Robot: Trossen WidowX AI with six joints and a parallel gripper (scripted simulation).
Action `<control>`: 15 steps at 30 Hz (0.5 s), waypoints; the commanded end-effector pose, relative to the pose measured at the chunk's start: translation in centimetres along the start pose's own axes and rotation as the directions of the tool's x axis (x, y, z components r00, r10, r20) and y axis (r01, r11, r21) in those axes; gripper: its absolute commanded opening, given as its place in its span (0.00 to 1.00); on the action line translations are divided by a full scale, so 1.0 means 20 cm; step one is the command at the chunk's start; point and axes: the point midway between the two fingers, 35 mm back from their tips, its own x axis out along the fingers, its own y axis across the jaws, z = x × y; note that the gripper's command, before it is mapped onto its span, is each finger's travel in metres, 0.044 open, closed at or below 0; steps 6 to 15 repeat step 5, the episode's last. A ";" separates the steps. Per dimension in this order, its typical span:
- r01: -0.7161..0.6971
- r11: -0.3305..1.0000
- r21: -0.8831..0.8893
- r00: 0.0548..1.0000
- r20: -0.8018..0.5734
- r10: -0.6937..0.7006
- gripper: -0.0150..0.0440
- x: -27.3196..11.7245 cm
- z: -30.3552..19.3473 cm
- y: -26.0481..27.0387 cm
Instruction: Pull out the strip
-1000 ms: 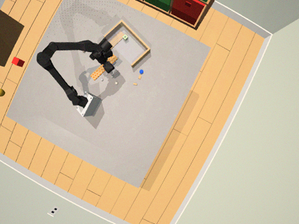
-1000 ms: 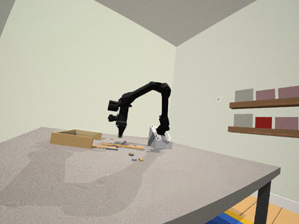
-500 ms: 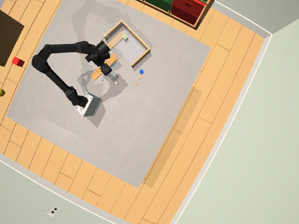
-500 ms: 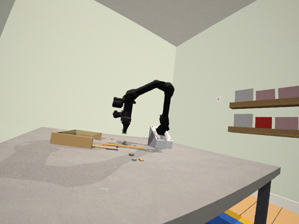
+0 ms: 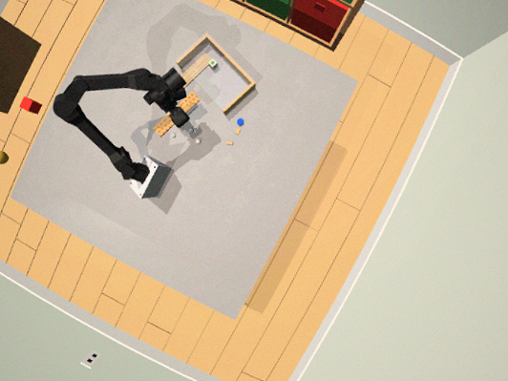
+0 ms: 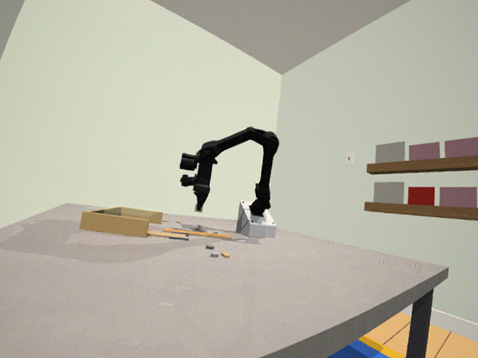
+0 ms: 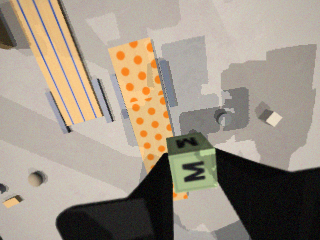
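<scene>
My gripper [image 6: 198, 206] [image 7: 186, 154] is shut on the light green cube [image 7: 194, 172] marked M and holds it well above the table. In the top view the arm hides this cube. The orange-dotted strip [image 5: 163, 126] [image 6: 213, 234] [image 7: 140, 75] lies flat on the table below the gripper, outside the tray, with nothing seen resting on it. The blue-striped strip [image 5: 197, 67] [image 7: 60, 60] lies partly inside the tray and sticks out of its open side. Another light green cube [image 5: 212, 62] is inside the tray, beside that strip.
The wooden-walled tray [image 5: 239, 98] [image 6: 114, 223] stands behind the dotted strip. Grey-blue rails [image 7: 167, 82] flank the strips. A blue disc [image 5: 240, 122], a tan block [image 5: 229, 142] and a white block [image 5: 197, 140] [image 7: 273, 119] lie around, with several other small bits.
</scene>
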 end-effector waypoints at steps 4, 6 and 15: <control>0.003 1.000 -0.005 1.000 0.001 -0.003 0.25 0.00 0.00 0.00; 0.003 1.000 -0.005 1.000 0.001 -0.003 0.25 0.00 0.00 0.00; 0.003 1.000 -0.005 1.000 0.001 -0.003 0.25 0.00 0.00 0.00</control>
